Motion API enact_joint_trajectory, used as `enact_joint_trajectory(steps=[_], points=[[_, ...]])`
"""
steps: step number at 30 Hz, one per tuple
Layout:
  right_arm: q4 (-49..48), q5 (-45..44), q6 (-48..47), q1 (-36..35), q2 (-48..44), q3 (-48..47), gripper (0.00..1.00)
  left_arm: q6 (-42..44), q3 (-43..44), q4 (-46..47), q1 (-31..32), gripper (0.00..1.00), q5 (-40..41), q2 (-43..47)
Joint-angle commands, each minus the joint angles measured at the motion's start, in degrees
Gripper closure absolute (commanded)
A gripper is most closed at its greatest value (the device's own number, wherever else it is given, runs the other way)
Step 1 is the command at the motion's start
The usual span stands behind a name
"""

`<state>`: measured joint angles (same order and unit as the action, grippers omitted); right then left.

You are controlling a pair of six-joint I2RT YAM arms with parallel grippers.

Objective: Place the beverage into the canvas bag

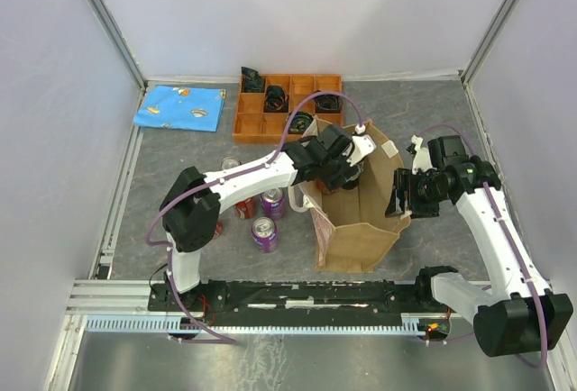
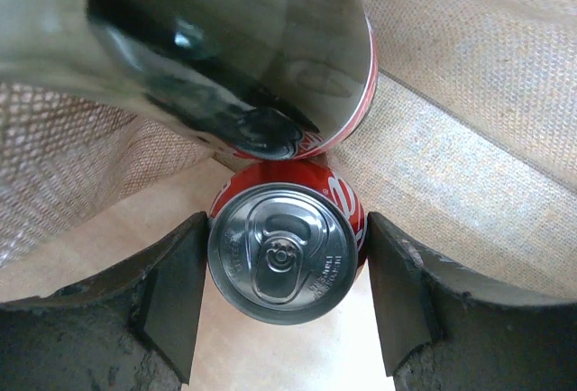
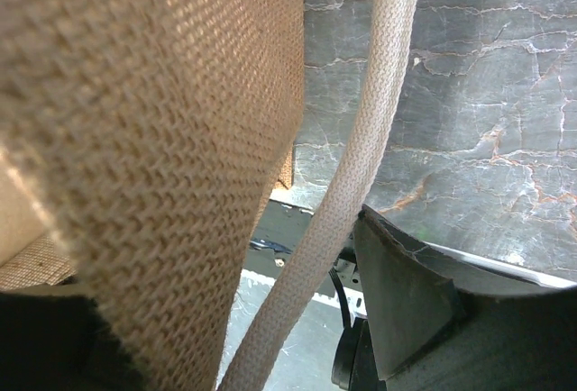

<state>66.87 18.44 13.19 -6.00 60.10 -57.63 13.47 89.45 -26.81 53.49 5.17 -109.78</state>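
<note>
Red can (image 2: 281, 251): the beverage, upright on the pale floor inside the canvas bag (image 1: 356, 238), pull-tab end up. It is low in the bag, so the placing looks close to done; only the letting go seems left.

Left gripper (image 2: 286, 233): jaws set against both sides of the can at the can's own width, gripping it as far as I can see. Gripped by the sides, the can can be set down on its base without tipping.

Left arm: stretched from its base across the counter (image 1: 180, 193), over the loose cans (image 1: 264, 233), with the wrist bent down into the bag's mouth.

Dark can (image 2: 243, 49): also inside the bag, lying just above the red one and seeming to touch it. I cannot tell whether it rests on the bag wall.

Right gripper (image 1: 401, 197): at the bag's right rim, jaws wide and astride the woven wall (image 3: 162, 139) and a handle loop (image 3: 361, 184), not pinching either. It likely stands there to steady the bag and keep its mouth open.

Right arm: rising from its base, elbow out to the right, forearm turned inward toward the bag.

Orange tray (image 1: 288, 103) and blue cloth (image 1: 180, 107): at the far side, the tray right by the bag's back edge, the cloth well apart from it.
</note>
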Motion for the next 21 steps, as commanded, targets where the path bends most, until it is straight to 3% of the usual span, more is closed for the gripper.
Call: enact_joint_trajectory(steps=[1, 14, 16, 19, 21], points=[[0.4, 0.0, -1.1, -0.2, 0.6, -0.6, 0.31, -0.7, -1.6, 9.7, -0.1, 0.97, 3.4, 1.7], [1.2, -0.2, -1.6, -0.2, 0.8, -1.3, 0.31, -4.0, -6.8, 11.6, -0.1, 0.97, 3.7, 3.5], [1.1, -0.1, -1.5, -0.2, 0.9, -1.4, 0.31, -4.0, -6.5, 10.4, -0.1, 0.85, 3.5, 3.7], [1.2, -0.1, -1.5, -0.2, 1.0, -1.4, 0.31, -4.0, -6.5, 9.0, -0.1, 0.53, 2.8, 5.0], [1.2, 0.0, -1.5, -0.2, 0.8, -1.5, 0.31, -4.0, -6.5, 8.5, -0.1, 0.37, 2.4, 6.5]])
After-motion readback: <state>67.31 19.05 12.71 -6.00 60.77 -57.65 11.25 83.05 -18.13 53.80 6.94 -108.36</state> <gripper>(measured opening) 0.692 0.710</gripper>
